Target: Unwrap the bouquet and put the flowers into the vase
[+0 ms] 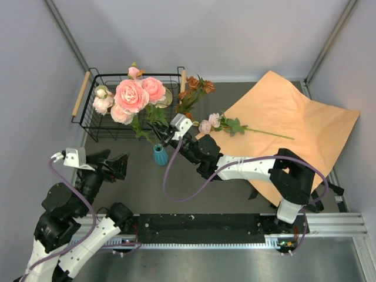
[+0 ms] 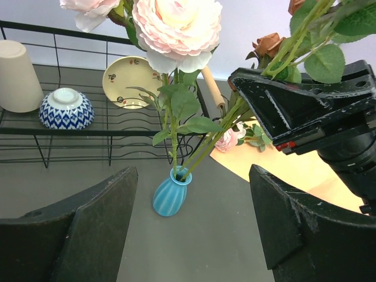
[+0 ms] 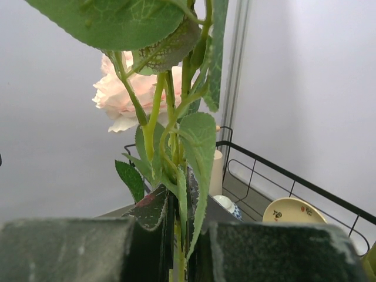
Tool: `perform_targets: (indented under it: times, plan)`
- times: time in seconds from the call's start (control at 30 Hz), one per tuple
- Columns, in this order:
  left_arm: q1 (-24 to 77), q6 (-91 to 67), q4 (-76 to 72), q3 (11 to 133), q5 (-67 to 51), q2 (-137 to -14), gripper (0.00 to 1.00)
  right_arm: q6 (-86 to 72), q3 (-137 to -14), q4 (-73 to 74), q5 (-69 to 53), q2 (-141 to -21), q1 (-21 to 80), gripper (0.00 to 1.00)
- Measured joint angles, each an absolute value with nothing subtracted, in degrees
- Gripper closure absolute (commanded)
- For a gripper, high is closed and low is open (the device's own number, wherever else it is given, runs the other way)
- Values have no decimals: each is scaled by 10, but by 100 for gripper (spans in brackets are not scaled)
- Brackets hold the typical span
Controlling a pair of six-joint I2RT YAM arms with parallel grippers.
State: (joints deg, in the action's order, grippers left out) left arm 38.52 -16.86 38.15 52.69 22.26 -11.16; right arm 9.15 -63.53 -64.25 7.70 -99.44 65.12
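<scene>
Flowers (image 1: pixel 131 96) stand in the blue vase (image 1: pixel 160 155) on the table (image 1: pixel 141 188), with the right end effector (image 1: pixel 167 135) pinched shut on their stems just above it. The left end effector (image 1: pixel 114 160) gapes wide and empty near the vase. A loose flower (image 1: pixel 235 126) lies partly on the orange paper (image 1: pixel 299 117).

Wire basket (image 2: pixel 88 131) w/ cup (image 2: pixel 17 76), bowl (image 2: pixel 66 109), plate (image 2: pixel 130 75) inside.

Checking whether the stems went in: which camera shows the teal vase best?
Left wrist: the vase stands whole and unblocked, stems entering its mouth. Top external shows it small, from above, partly under leaves. Right wrist misses it.
</scene>
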Motion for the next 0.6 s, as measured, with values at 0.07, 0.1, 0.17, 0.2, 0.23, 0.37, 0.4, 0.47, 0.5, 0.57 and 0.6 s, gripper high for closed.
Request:
perform_targets:
  times: [0.07,0.1,0.17,0.2,0.23,0.37,0.4,0.47,0.5,0.57,0.6]
  plan:
    - [385,-169,382,526,221,-112,18,88,-635,-643,77,-999,650,100]
    - [385,-168,381,526,221,-113,18,87,-635,-642,77,-1000,649,100]
    - [385,-168,381,525,220,-113,18,86,-634,-641,77,-1003,649,100]
    - [385,-168,382,525,219,-113,18,84,-634,-641,77,-1004,649,100]
    - [385,-168,381,524,219,-113,18,84,-634,-641,76,-1004,649,100]
    - [385,-168,381,522,219,-113,18,81,-630,-642,77,-1007,649,100]
    - [385,-168,382,522,219,-113,18,79,-628,-643,76,-1007,649,100]
    - [385,-168,382,521,219,-113,18,79,-625,-644,76,-1010,649,100]
    - [385,-168,381,521,219,-113,18,79,-623,-646,76,-1013,649,100]
    - [385,-168,382,521,219,-113,18,79,-622,-649,76,-1020,649,100]
    - [385,-168,382,521,219,-114,18,79,-621,-651,76,-1024,649,100]
